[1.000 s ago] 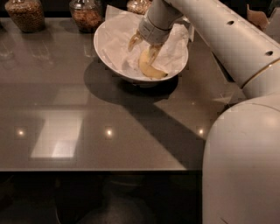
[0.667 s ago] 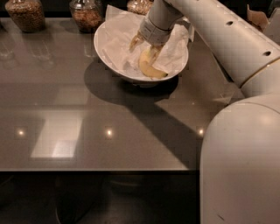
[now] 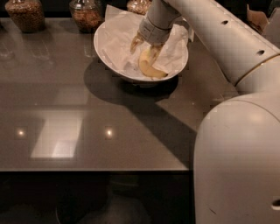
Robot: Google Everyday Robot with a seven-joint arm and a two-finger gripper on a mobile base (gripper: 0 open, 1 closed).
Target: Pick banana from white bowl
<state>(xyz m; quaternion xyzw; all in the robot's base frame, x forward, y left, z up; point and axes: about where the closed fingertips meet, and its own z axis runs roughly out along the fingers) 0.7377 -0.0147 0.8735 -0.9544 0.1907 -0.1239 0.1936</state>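
Note:
The white bowl [image 3: 110,33], lined with crumpled white paper, sits at the back of the table. The small yellow banana [image 3: 151,69] lies inside it, right of the middle, with its lower end towards the bowl's front rim. My gripper [image 3: 144,49] reaches down into the bowl from the upper right, with the fingers spread. One finger [image 3: 134,43] is left of the banana's upper end and the other is over that end. The banana rests on the paper, not lifted.
Three glass jars of brown grains stand along the back edge: one at far left [image 3: 25,14], one just left of the bowl [image 3: 85,15], one behind it [image 3: 139,5]. My white arm [image 3: 227,39] and base [image 3: 238,162] fill the right side.

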